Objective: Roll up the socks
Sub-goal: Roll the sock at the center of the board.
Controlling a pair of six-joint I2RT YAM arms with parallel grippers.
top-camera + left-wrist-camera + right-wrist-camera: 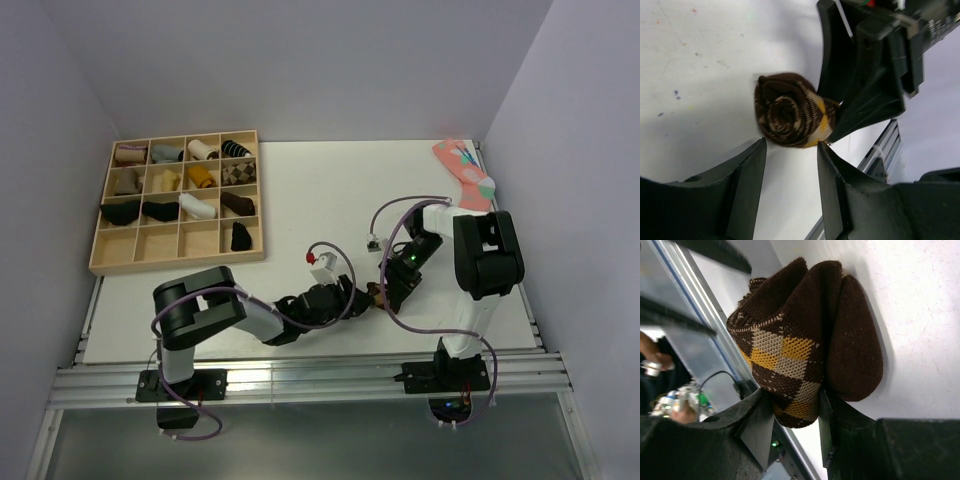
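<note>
Two black arms with white links, the left arm (200, 303) and the right arm (487, 255), trail looping purple cables (400, 203). A green light (410, 258) glows on the right; matte-black fingers (742, 192) tip each.

Brown argyle socks (790, 112) rolled into tight spiral, lying on table (300, 190).

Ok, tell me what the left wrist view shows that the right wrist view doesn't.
Left wrist only: the spiral end of the rolled dark brown argyle knit sock, with the open left tool close to it. Right wrist only: a clear view of the diamond pattern along its side. Both: the right tool clamped on the sock, on the white table.
</note>
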